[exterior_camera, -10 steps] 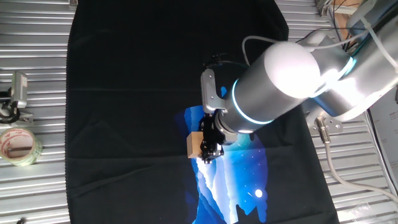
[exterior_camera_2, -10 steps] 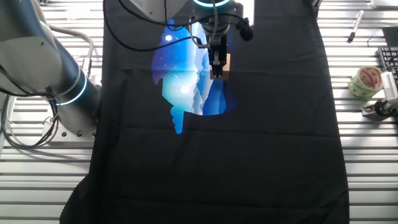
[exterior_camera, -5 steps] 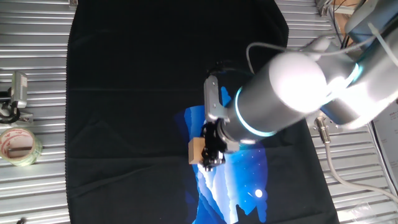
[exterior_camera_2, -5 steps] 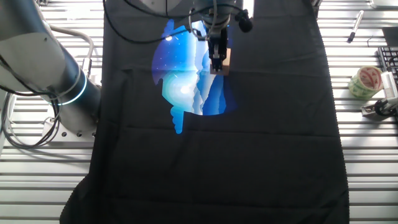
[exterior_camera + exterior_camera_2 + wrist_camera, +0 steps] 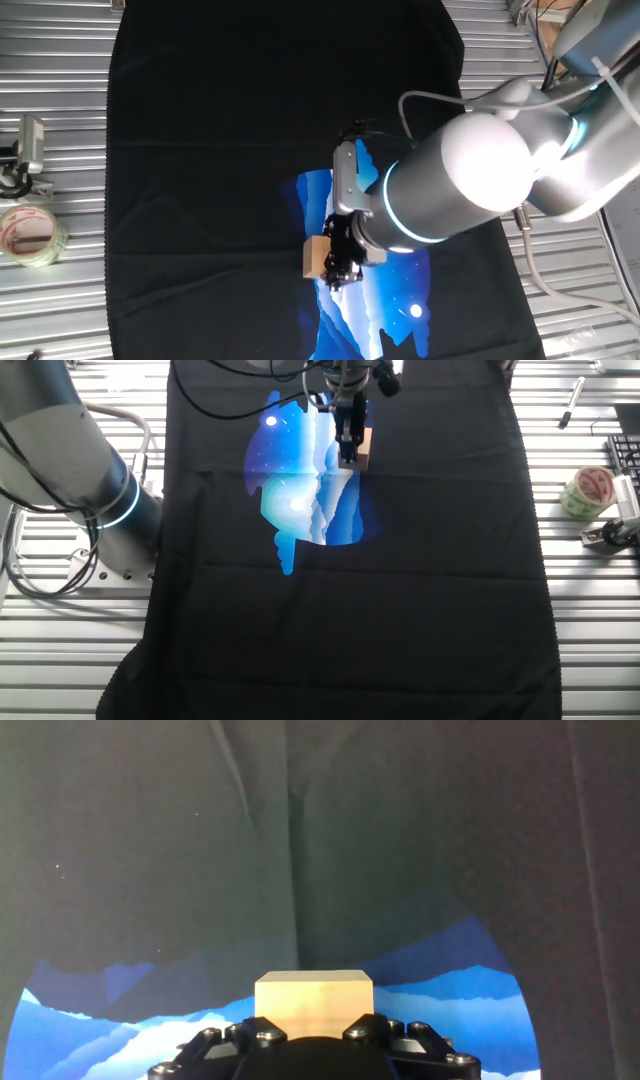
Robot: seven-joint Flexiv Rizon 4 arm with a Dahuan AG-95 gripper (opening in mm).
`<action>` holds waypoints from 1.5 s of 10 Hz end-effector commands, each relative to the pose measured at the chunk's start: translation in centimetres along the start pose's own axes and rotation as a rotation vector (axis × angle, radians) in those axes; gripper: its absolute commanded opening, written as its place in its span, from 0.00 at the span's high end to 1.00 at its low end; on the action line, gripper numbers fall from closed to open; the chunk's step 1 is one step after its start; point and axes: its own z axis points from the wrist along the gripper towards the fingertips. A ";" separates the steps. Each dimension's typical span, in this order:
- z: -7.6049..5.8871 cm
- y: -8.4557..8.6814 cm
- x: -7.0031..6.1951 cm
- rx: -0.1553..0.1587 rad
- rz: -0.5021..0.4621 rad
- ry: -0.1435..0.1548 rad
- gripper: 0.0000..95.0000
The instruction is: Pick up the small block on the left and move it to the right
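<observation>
The gripper (image 5: 331, 266) held the block (image 5: 315, 258) clenched in its jaws at centre frame, at the blue print (image 5: 385, 305) on a black cloth (image 5: 200, 150). A tape roll (image 5: 28, 236) lay at far left on the desk (image 5: 50, 320).

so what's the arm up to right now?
The gripper is shut on the small block, a light-tan wooden cube, holding it at the blue print on the black cloth. The hand view shows the block sitting at the fingertips with cloth beyond it. Whether it is clear of the cloth cannot be told. A tape roll sits off on the metal table, untouched.
</observation>
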 end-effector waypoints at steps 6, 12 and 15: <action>-0.5 1.9 0.9 -0.007 -0.073 0.004 1.00; -0.5 1.9 0.9 -0.001 -0.131 0.016 1.00; -0.5 1.9 0.9 -0.004 -0.128 0.015 1.00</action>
